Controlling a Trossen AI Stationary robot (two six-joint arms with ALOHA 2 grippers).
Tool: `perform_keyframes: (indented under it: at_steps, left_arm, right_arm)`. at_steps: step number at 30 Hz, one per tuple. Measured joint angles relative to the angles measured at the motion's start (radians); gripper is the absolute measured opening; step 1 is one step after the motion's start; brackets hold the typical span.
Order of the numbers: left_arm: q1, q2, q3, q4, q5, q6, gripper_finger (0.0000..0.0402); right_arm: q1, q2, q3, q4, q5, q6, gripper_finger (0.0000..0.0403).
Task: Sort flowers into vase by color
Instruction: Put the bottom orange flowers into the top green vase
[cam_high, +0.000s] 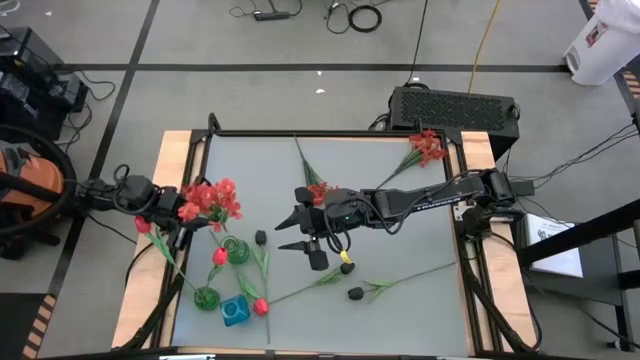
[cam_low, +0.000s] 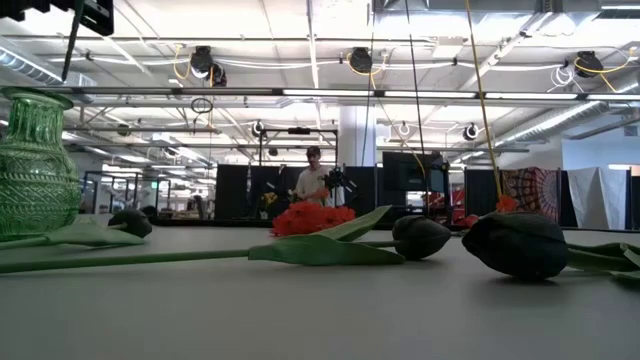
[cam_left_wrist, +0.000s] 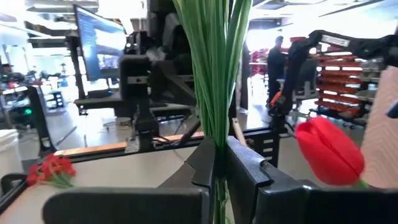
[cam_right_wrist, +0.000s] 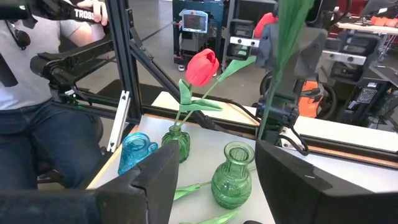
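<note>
I count three glass vases (cam_high: 237, 250) near the table's (cam_high: 400, 230) front-left corner, two green, one blue, left gripper (cam_high: 168, 212) clamped on red flower stems (cam_left_wrist: 214, 81) at left edge, right gripper (cam_high: 300, 232) mid-table, fingers spread, empty, "TROS" lettering readable on a frame.

- White letters "TROSS", cut off at the picture's edge, on a dark robot arm (cam_right_wrist: 74, 12) in the right wrist view.
- Nothing else can be read.
</note>
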Motion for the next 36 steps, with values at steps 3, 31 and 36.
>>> perform_keyframes:
  at_steps: [3, 31, 36]
  left_arm:
    - [0.000, -0.015, -0.026, 0.006, 0.015, -0.001, 0.0029]
    - [-0.042, -0.017, -0.050, 0.016, 0.068, -0.103, 0.0028]
    - [-0.042, -0.017, -0.050, 0.010, 0.068, -0.103, 0.0028]
  right_arm:
    - [0.000, 0.000, 0.000, 0.000, 0.000, 0.000, 0.0203]
    - [0.000, 0.000, 0.000, 0.000, 0.000, 0.000, 0.0203]
    - [0.000, 0.000, 0.000, 0.000, 0.000, 0.000, 0.0203]
